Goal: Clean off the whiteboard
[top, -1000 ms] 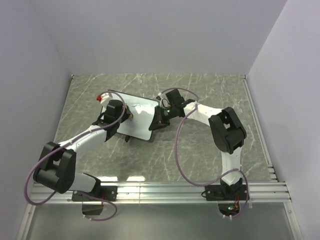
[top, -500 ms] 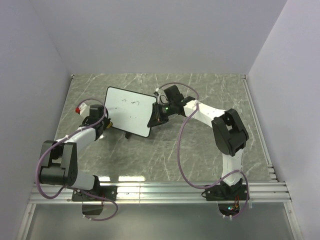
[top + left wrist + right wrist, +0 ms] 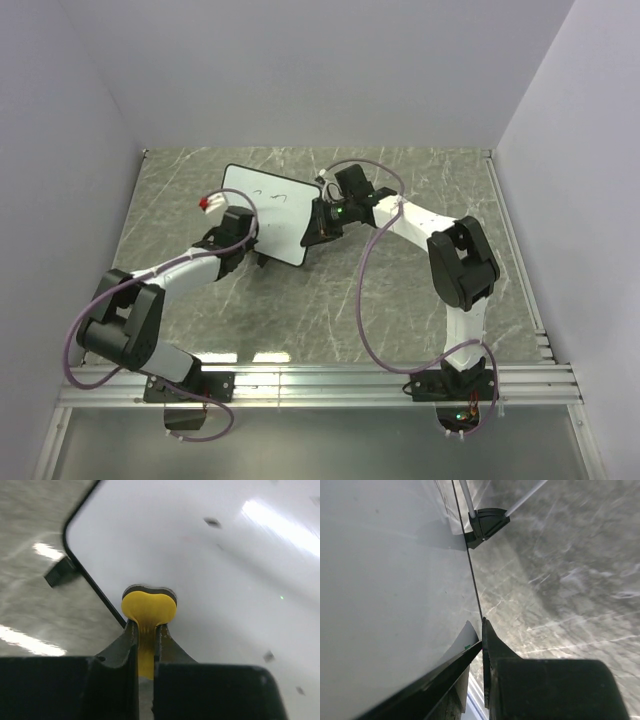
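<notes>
Left gripper (image 3: 145, 628), clamping the yellow eraser (image 3: 149, 606), swings back onto the whiteboard (image 3: 278, 222), right gripper (image 3: 479, 625) pinching its edge; scribbles (image 3: 265, 193) still need wiping.

Grey marble-patterned tabletop (image 3: 400, 300) boxed in by plain pale walls (image 3: 300, 70)
Overhead light glints off the stone surface — an aluminium rail (image 3: 330, 385) runs along the near edge.

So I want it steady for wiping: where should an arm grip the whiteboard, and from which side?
Its right edge, from the right, one jaw on the face, one behind. The whiteboard is a thin, flat panel, so only an edge fits the jaws; the right gripper clamps there, leaving the face free for the eraser.
</notes>
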You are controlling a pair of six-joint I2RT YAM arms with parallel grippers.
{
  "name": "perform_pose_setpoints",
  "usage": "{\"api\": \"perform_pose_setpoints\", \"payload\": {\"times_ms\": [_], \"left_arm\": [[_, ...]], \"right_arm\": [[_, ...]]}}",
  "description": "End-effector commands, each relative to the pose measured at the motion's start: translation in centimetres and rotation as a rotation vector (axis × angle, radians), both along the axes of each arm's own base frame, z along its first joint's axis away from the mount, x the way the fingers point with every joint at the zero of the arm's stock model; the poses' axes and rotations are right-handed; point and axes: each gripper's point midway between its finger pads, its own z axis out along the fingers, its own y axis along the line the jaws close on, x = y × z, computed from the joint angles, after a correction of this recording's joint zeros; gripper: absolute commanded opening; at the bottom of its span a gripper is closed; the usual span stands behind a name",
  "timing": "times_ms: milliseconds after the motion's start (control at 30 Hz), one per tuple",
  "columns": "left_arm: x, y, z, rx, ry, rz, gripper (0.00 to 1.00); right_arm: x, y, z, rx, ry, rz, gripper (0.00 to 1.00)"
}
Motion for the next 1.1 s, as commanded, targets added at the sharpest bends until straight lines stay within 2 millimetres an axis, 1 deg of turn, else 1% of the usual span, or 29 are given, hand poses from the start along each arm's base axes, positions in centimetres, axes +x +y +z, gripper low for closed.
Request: {"api": "perform_pose_setpoints", "payload": {"times_ms": [0, 33, 67, 100, 167, 233, 267, 433, 667, 800, 900, 933, 1000, 1033, 1067], "left_arm": [[-2.6, -7.9, -2.5, -0.084, 0.118, -0.269, 0.00], [-2.6, -8.8, -2.3, -0.089, 0.109, -0.294, 0.00], [-3.1, -10.2, -2.2, -0.094, 0.111, -0.342, 0.00], [-3.4, -10.9, -2.2, -0.093, 0.115, -0.372, 0.00], [-2.8, -13.1, -0.7, -0.113, 0.064, -0.430, 0.00], [-2.7, -14.3, 0.5, -0.122, 0.041, -0.473, 0.00], [-2.5, -15.1, 1.4, -0.132, 0.021, -0.493, 0.00], [-2.1, -17.4, 4.2, -0.174, -0.024, -0.571, 0.00], [-2.6, -20.1, 4.9, -0.179, -0.030, -0.664, 0.00], [-2.1, -19.7, 4.2, -0.147, -0.016, -0.634, 0.00], [-1.6, -18.5, 3.1, -0.122, 0.000, -0.601, 0.00], [-1.4, -17.4, 2.4, -0.113, 0.015, -0.577, 0.00], [-1.2, -16.1, 1.5, -0.105, 0.030, -0.562, 0.00], [-1.1, -14.4, 0.4, -0.100, 0.048, -0.532, 0.00], [-0.6, -13.7, 0.4, -0.100, 0.033, -0.522, 0.00]], "right_arm": [[-2.3, 2.3, 4.2, 0.109, 0.138, 0.057, 0.00], [-2.3, 2.5, 4.3, 0.111, 0.142, 0.058, 0.00], [-2.2, 2.5, 4.3, 0.112, 0.143, 0.058, 0.00], [-2.1, 2.6, 4.3, 0.117, 0.144, 0.060, 0.00], [-2.3, 2.7, 4.3, 0.123, 0.146, 0.065, 0.00], [-2.6, 2.6, 4.0, 0.121, 0.151, 0.068, 0.00], [-2.8, 2.6, 3.8, 0.117, 0.156, 0.071, 0.00], [-3.3, 2.2, 3.0, 0.105, 0.164, 0.075, 0.00], [-3.9, 2.3, 2.5, 0.101, 0.176, 0.089, 0.00], [-4.2, 2.4, 2.4, 0.094, 0.172, 0.100, 0.00], [-4.2, 2.2, 2.5, 0.092, 0.169, 0.099, 0.00], [-4.3, 2.2, 2.5, 0.093, 0.169, 0.101, 0.00], [-4.4, 2.2, 2.6, 0.096, 0.172, 0.102, 0.00], [-4.4, 2.2, 2.6, 0.098, 0.171, 0.102, 0.00], [-4.5, 2.2, 2.7, 0.099, 0.171, 0.104, 0.00]]}}
